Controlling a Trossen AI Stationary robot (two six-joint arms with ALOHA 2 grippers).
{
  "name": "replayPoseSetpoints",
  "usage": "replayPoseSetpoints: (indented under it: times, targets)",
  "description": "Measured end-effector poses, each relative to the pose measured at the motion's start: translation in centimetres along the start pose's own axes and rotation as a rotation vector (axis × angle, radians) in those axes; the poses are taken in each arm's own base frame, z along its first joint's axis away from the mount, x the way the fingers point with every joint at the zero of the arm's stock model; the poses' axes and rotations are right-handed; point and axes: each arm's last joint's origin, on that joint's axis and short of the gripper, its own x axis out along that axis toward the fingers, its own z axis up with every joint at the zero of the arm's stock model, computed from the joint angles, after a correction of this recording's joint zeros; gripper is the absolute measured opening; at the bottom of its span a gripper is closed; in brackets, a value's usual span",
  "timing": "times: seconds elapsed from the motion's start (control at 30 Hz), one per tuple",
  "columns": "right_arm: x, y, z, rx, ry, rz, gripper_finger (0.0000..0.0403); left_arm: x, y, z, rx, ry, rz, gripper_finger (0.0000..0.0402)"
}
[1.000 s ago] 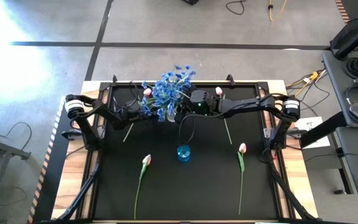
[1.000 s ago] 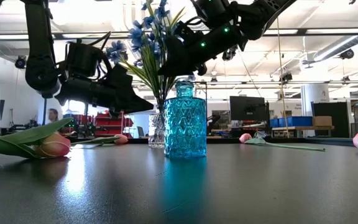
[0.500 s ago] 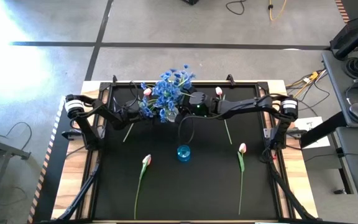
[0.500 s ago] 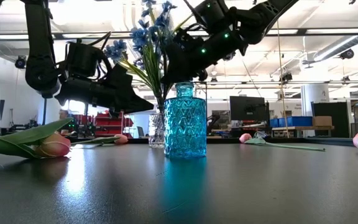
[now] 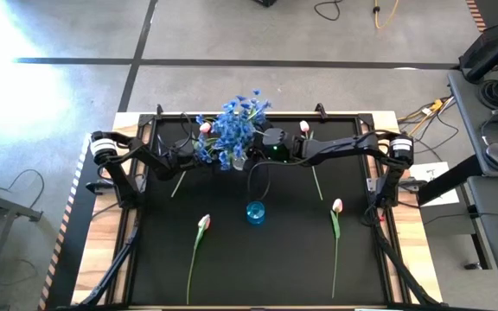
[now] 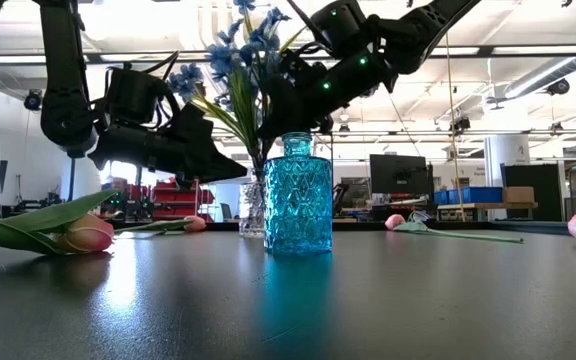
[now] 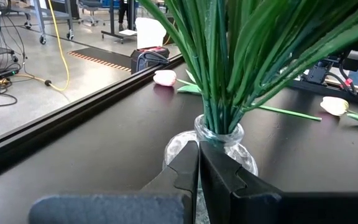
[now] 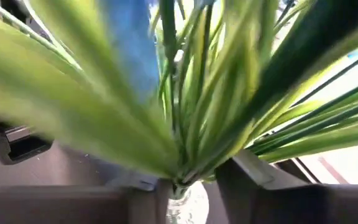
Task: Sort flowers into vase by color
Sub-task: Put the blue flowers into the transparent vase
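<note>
Landmark: the clear glass vase (image 7: 219, 146) is taken as the reference; it stands toward the far edge of the black desk (image 5: 258, 268).
Blue flowers: a bunch of blue blossom sprays (image 5: 234, 128) is seen standing in the clear glass vase, the green stems (image 7: 222, 74) gathered at its neck and the blossoms spread above it.
Left pincer: the left pincer (image 7: 199, 163) is held just beside the clear glass vase, on the left arm's side; its fingers (image 7: 182, 174) are seen pressed together with nothing between them, their tips right at the glass body.
Right pincer: the right pincer (image 8: 188, 180) is placed above the clear glass vase on the opposite side, among the leaves; its fingers (image 8: 244, 171) stand apart on either side of the stem bundle just over the vase neck. Whether the stems are actually touched cannot be told.
Blue vase: a teal faceted glass vase (image 6: 297, 192) stands nearer the desk's front than the clear glass vase, well apart from it, with no flower in it.
Tulips near: two pink-white tulips lie flat in front of the clear glass vase, one (image 5: 199, 242) to the left of the teal vase, one (image 5: 335, 226) to its right.
Tulips far: two more tulip buds are seen close to the clear glass vase, one (image 5: 204, 127) at the left edge of the blossoms, one (image 5: 304, 127) beyond the right arm (image 5: 344, 147).
</note>
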Motion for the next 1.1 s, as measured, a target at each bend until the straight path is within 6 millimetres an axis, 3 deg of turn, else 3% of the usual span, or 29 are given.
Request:
replayPoseSetpoints:
  times: [0.17, 0.37, 0.5, 0.7, 1.1]
  targets:
    - [-0.6, -0.1, 0.7, -0.008, -0.012, 0.002, 0.0159, 0.0, 0.0, 0.0, 0.0, 0.0, -0.002, 0.0]
    - [-1.6, -0.4, 1.5, -0.012, -0.018, 0.002, 0.0171, 0.0, 0.0, 0.0, 0.0, 0.001, -0.003, 0.0]
    - [-1.7, -0.4, 1.7, -0.012, -0.021, 0.003, 0.0136, 0.0, 0.0, 0.0, 0.0, 0.003, -0.002, 0.0]
    - [-1.3, -0.3, 1.3, -0.017, -0.009, 0.006, 0.0025, 0.0, 0.0, -0.1, -0.001, 0.008, -0.002, 0.0]
    - [-0.5, -0.1, 0.2, -0.013, 0.023, 0.013, 0.0013, 0.0, 0.0, -0.2, -0.001, 0.016, -0.001, 0.0]
